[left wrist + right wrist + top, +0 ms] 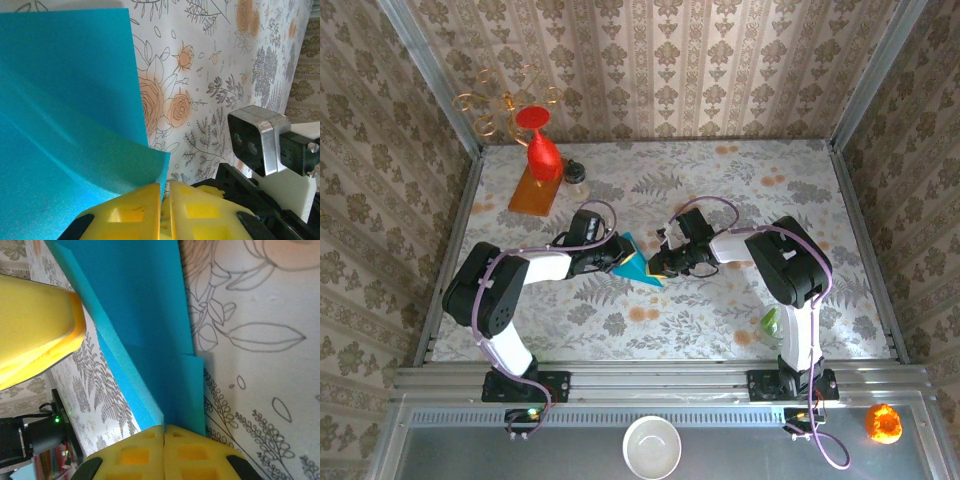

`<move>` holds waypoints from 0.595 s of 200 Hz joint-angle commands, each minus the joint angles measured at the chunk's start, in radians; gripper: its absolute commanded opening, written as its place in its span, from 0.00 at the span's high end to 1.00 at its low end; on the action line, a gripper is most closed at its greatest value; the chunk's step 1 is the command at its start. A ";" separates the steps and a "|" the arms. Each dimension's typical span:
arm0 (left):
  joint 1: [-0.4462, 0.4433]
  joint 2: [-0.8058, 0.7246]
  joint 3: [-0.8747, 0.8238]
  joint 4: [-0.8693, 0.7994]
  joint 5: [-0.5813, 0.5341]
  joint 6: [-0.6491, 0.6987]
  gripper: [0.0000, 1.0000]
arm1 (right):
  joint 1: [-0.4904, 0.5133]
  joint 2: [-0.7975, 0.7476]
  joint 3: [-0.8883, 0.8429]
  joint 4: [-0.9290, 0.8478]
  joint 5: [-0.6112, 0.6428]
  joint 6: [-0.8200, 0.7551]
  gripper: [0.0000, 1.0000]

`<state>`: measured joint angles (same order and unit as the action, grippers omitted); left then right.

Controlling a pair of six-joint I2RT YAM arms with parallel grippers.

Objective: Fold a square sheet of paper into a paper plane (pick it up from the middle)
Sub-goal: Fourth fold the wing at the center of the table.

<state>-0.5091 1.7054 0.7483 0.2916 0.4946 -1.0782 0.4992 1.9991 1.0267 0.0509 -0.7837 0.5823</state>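
Paper (640,266) mid-table (740,190), curling between arms. Left hand (161,200) closing on its corner, right hand (164,436) clamped on folded edge. Thin, light, floppy, tears easily: hold edges, pull gently.

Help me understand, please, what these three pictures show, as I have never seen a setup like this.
These are two robot arms, bolted side by side at the near edge of a flower-patterned table. The wide picture comes from a fixed camera above and behind the arms. The two close-ups each come from a camera on one wrist, so the yellow blocks at the bottom are that arm's own fingers.

In the middle, the left gripper and the right gripper meet at a teal sheet of paper, which looks partly folded. The close-ups show the right gripper shut on an edge of that paper and the left one still closing.

At the back left, a red vase stands on an orange board, with a small jar beside it.
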 commanded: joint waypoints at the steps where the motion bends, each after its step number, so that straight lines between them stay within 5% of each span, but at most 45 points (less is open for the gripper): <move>1: 0.000 0.014 0.017 0.026 0.019 0.000 0.86 | -0.009 0.020 0.024 -0.055 -0.054 0.049 0.92; 119: 0.003 0.077 0.024 0.022 0.003 -0.040 0.89 | -0.019 0.017 0.023 -0.090 -0.037 0.030 0.84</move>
<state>-0.5091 1.7725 0.7486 0.3019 0.4980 -1.1061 0.4866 2.0113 1.0374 0.0315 -0.8227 0.6289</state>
